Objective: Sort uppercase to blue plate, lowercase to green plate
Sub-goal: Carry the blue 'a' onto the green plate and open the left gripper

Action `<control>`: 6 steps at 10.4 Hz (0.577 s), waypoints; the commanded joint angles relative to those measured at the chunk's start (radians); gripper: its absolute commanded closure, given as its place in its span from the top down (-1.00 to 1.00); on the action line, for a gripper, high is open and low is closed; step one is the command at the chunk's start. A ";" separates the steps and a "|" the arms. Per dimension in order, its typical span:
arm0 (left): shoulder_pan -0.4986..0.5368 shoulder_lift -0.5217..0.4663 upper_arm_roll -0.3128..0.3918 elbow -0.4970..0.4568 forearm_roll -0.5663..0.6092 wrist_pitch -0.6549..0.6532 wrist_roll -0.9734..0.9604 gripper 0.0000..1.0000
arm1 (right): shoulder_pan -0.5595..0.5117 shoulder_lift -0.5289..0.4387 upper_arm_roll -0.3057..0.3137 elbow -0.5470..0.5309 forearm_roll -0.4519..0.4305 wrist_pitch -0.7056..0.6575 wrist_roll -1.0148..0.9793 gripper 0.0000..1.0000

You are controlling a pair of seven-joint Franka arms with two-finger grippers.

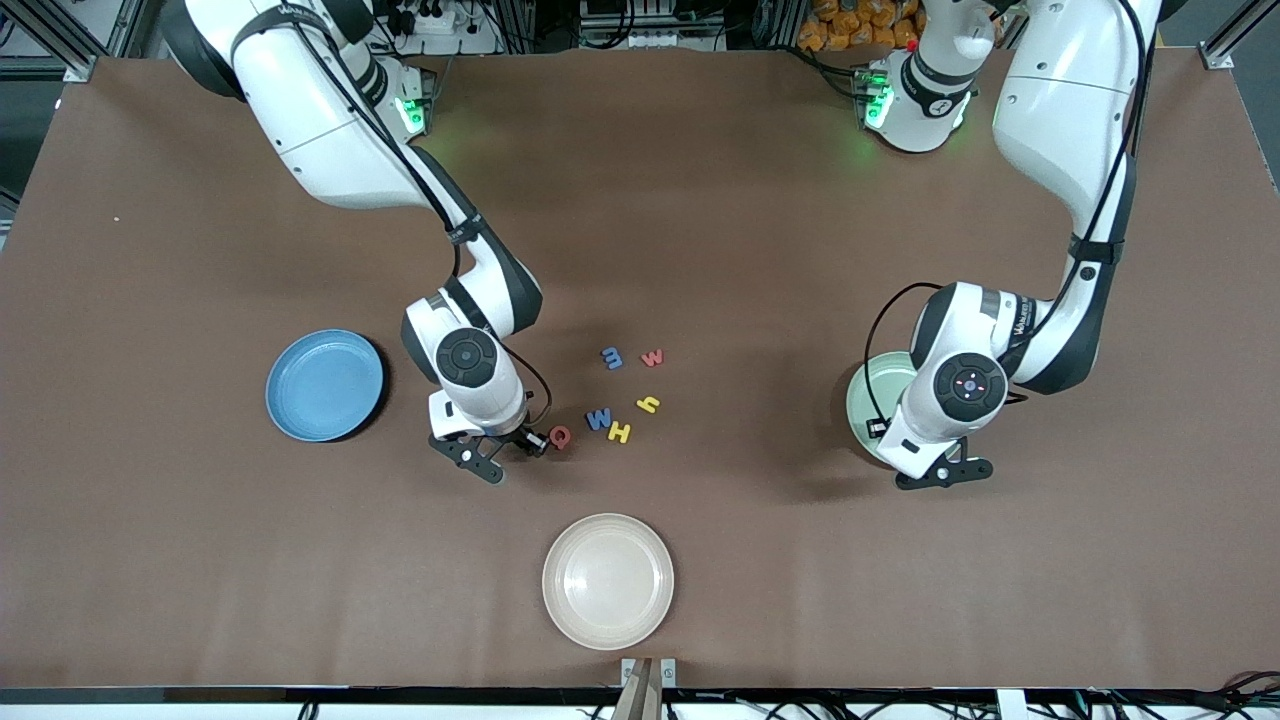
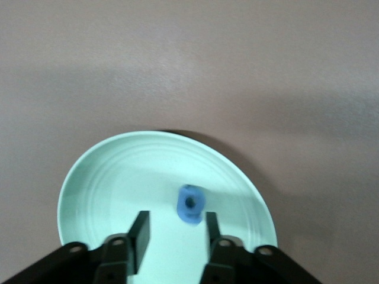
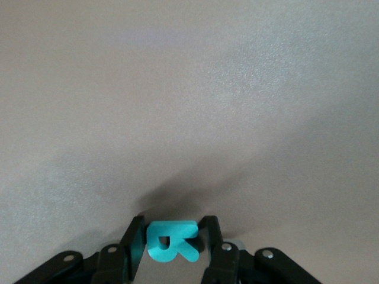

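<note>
Right pincer (image 3: 172, 236) closes around teal R (image 3: 170, 241); left pincer (image 2: 175, 234) gapes over green plate (image 2: 106, 177).

Mid-blue on the blue plate (image 1: 325, 385), pale mint on the green plate (image 2: 118, 177), beige on the third plate (image 1: 608, 581). Teal for the R (image 3: 170, 239), red for the Q (image 1: 561, 436), blue for the W (image 1: 598, 419), yellow for the H (image 1: 620, 432). Blue for the a (image 2: 190, 204) and the m (image 1: 612, 357), red for the w (image 1: 652, 356), yellow for the h (image 1: 649, 404). Plain brown across the table (image 1: 800, 250).
</note>
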 commanded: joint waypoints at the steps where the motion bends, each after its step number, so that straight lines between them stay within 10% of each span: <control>1: -0.008 -0.027 -0.002 -0.013 0.026 -0.010 -0.007 1.00 | -0.001 0.016 0.003 0.019 -0.048 0.003 0.027 -0.17; 6: -0.026 -0.022 -0.008 0.021 0.021 -0.006 -0.050 1.00 | -0.001 0.019 0.003 0.017 -0.049 0.011 0.026 -0.34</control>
